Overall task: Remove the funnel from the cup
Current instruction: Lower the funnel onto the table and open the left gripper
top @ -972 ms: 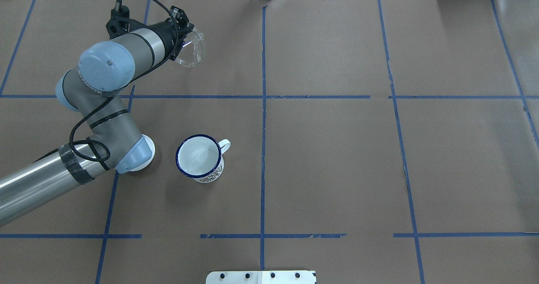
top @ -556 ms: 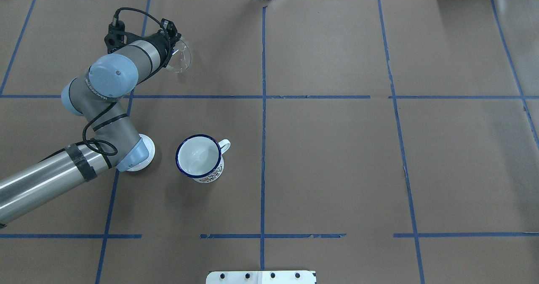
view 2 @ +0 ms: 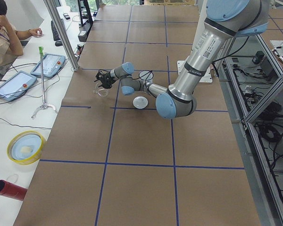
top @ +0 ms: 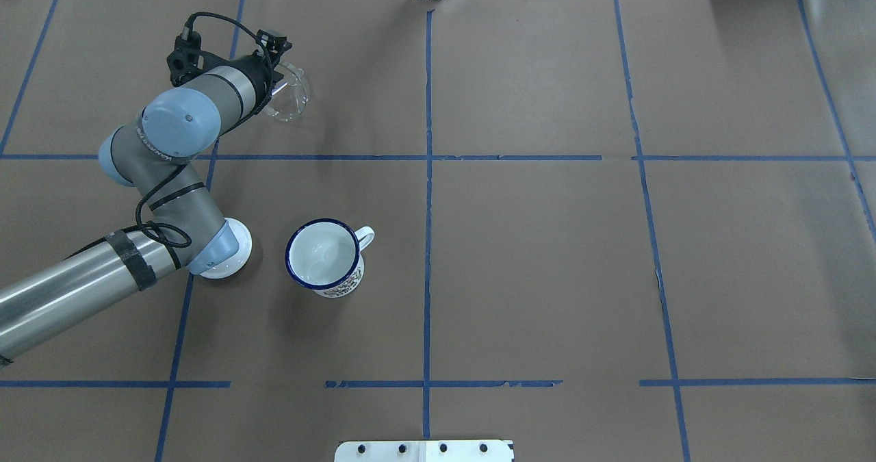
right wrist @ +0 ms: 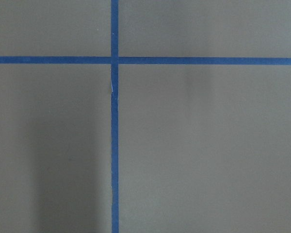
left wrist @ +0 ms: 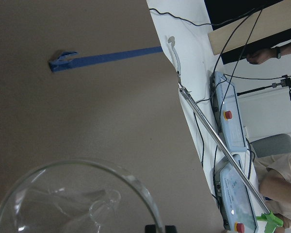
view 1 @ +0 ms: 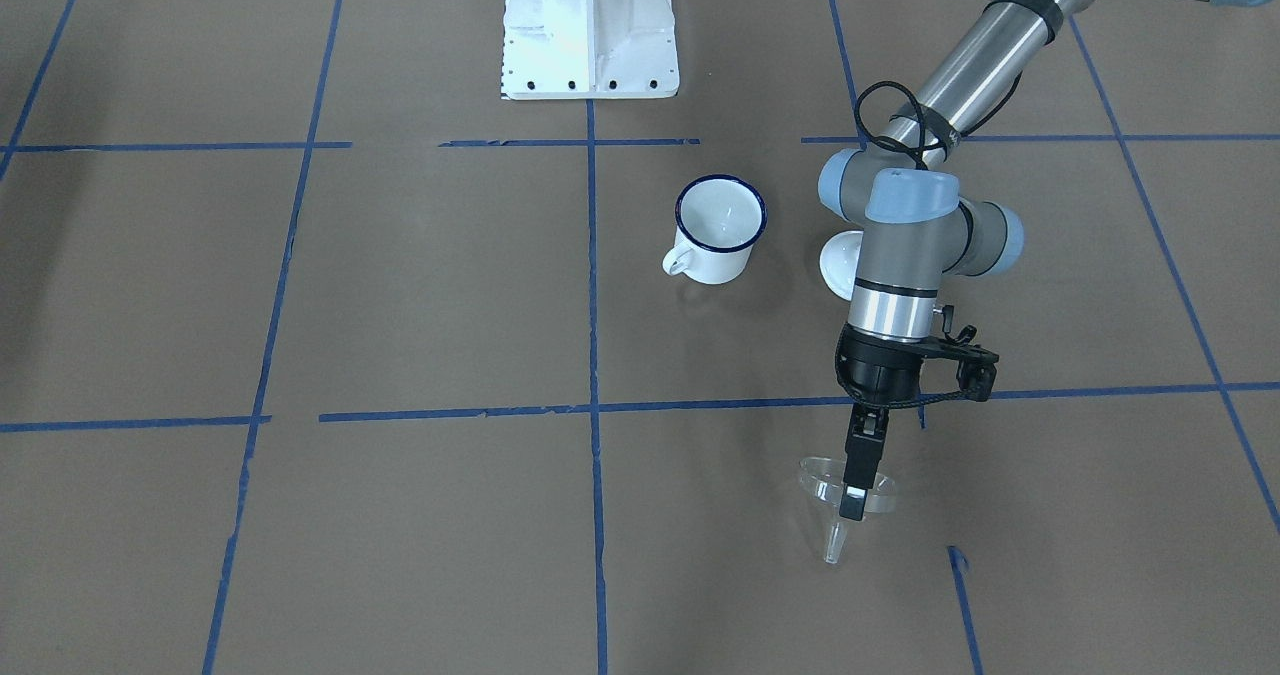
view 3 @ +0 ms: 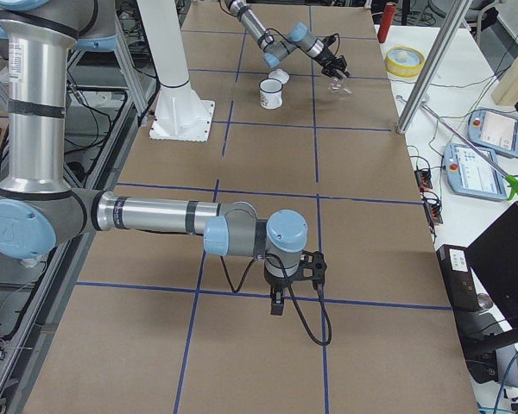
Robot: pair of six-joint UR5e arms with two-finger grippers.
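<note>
The funnel [view 1: 822, 490] is being released clear of the cup [view 1: 720, 217] by the left gripper [view 1: 853, 500]. The gripper's jaws are opening at one spot of the wide cone mouth's rim. The cone is just beside and below the fingertips, with the spout pointed down at the table [view 1: 400, 285]. Whether the spout tip touches the paper cannot be told. In the left wrist view the clear mouth is seen directly under the camera. The cup is left upright and empty, well apart from the gripper, back along the arm toward the robot's base. A white lid [view 1: 838, 255] is seen beside the cup, partly hidden under the elbow.

The funnel is judged to be light, stiff and thin-walled, with a smooth surface that is likely slippery. The rim wall is judged the best place for it to be taken, since a flat pinch is offered there. The sloping cone would likely be squeezed out of closing jaws, and little purchase is given by the narrow spout. Modest pressure is called for, as a thin clear wall may flex or crack. Once released, the funnel cannot be expected to stand on its spout. It is likely to be tipped onto its side and may roll.

The right gripper [view 3: 278, 302] is shown only in a side view, so whether it is wide or closed cannot be told.
</note>
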